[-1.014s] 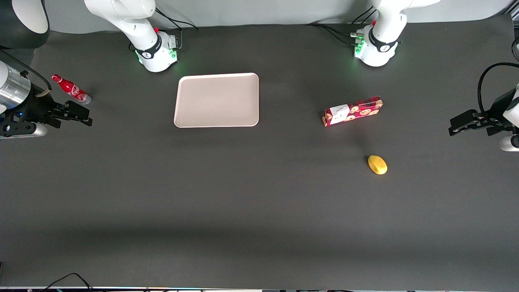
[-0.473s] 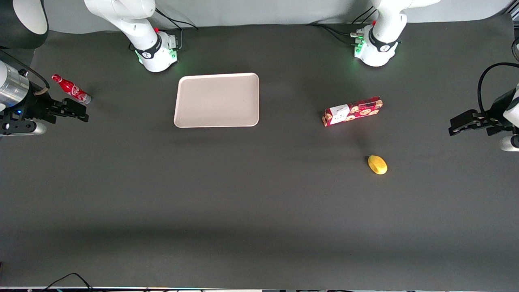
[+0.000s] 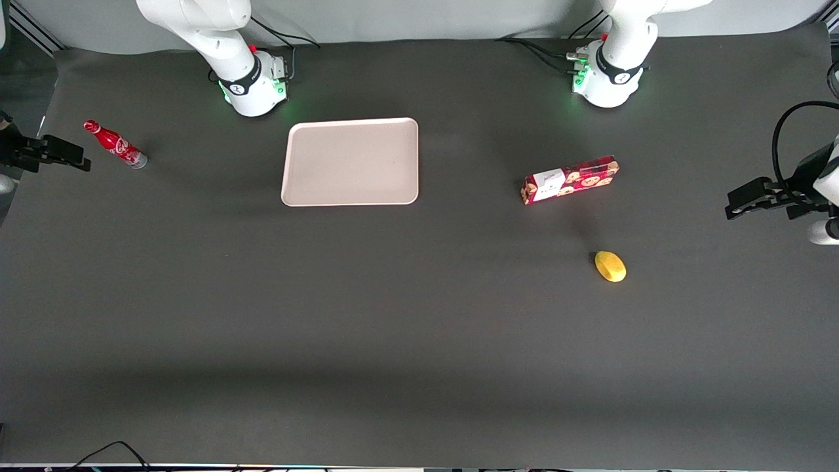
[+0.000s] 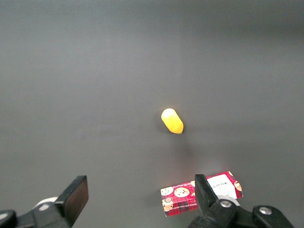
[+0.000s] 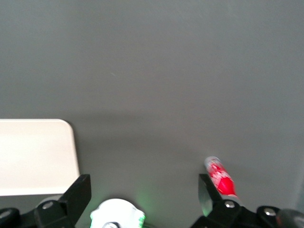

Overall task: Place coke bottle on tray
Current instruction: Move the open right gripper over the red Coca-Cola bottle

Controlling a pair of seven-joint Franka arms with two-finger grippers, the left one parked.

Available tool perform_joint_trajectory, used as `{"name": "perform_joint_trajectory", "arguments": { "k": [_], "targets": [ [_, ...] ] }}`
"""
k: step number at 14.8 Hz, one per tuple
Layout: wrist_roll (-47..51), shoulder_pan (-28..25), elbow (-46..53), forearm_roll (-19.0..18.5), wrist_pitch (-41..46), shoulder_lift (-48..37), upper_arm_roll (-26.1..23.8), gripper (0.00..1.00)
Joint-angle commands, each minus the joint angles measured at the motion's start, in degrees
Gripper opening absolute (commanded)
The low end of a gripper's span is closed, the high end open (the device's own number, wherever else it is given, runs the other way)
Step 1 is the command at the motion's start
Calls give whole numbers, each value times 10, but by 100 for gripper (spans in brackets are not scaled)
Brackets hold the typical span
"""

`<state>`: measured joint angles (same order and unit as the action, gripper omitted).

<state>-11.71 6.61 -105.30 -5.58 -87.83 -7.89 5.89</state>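
Note:
The coke bottle, small and red with a red cap and a silvery base, is on the dark table near the working arm's end. It also shows in the right wrist view, partly hidden by one finger. My gripper is open and empty, high above the table. In the right wrist view the gripper has wide-set jaws with only table and an arm base between them. The pale beige-pink tray lies empty toward the table's middle and shows in the right wrist view.
A red cookie box and a yellow oval object lie toward the parked arm's end; both show in the left wrist view, box and yellow object. The working arm's white base stands beside the tray, farther from the front camera.
My gripper has moved farther from the front camera and toward the table's end edge. The bottle has not moved.

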Motion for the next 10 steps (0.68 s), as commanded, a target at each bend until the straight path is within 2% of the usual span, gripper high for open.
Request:
{"name": "perform_joint_trajectory", "arguments": {
  "k": [1,3,6,8,10],
  "targets": [
    [-54,-4,-155,-39,-68,-120,58,100],
    [-116,-3,-230,-84,-106,-183,117,100],
    [-153,-2,-311,-129,-142,-260,207,100],
    [-156,0,-392,-163,-205,-338,295,100],
    [-161,0,-416,-194,-230,-353,337,100]
  ]
}}
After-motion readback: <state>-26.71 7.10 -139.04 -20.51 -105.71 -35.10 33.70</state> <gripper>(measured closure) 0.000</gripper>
